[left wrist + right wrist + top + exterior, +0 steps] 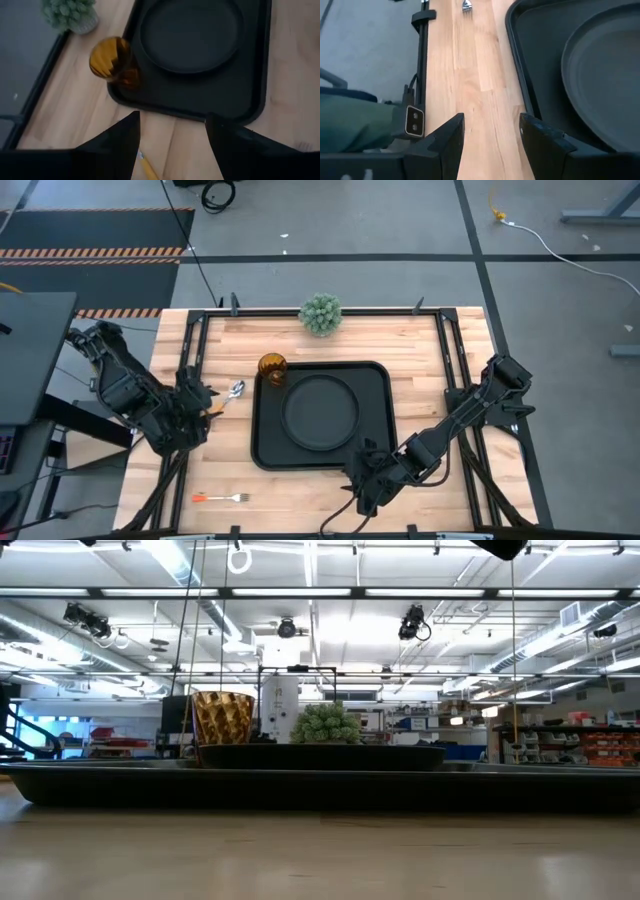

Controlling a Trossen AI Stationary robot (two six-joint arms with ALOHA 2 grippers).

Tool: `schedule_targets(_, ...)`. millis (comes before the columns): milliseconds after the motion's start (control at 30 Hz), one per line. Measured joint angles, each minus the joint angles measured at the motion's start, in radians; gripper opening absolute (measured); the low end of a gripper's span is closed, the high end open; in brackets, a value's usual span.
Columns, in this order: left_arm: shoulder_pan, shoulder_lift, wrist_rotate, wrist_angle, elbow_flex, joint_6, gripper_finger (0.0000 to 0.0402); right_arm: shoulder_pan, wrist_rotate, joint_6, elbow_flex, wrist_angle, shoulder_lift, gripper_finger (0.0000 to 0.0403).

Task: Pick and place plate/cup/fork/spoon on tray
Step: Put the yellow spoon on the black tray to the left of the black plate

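Observation:
The black tray (262, 440) lies mid-table with the round black plate (320, 412) on it. The amber cup (272, 367) stands at the tray's far left corner and also shows in the left wrist view (111, 59). The spoon (236, 390) lies on the wood left of the tray. My left gripper (207, 402) is open high above the spoon's handle, and a bit of the orange-yellow handle (148, 170) shows between its fingers. The fork (222, 498) lies on the wood near the front left. My right gripper (362, 492) is open and empty at the tray's near edge.
A green spiky plant (320, 313) stands at the table's far edge behind the tray. Black frame rails (195, 350) run along the table's left and right sides. Bare wood lies between the tray and the fork (466, 4).

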Motion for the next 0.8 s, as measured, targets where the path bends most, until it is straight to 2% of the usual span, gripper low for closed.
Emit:
schedule_targets(167,-0.005,0.000,0.016,0.000,0.000,-0.033,0.0229,-0.025,-0.017,0.095,0.000,0.000,0.000,0.0197)
schedule_targets(267,-0.005,0.000,0.108,-0.007,0.000,-0.110,0.0229,-0.033,-0.003,0.081,0.000,0.000,0.000,0.0197)
schedule_targets(433,-0.016,-0.001,0.250,-0.042,-0.015,-0.269,0.0229,-0.033,0.043,-0.059,0.000,-0.001,0.000,0.0197)
schedule_targets(600,-0.045,-0.021,0.331,-0.044,-0.161,-0.403,0.0229,-0.044,0.049,-0.114,0.000,-0.001,0.000,0.0197)
schedule_targets(800,-0.044,-0.026,0.339,-0.009,-0.404,-0.509,0.0229,-0.045,0.045,-0.118,0.000,-0.001,0.000,0.0197)
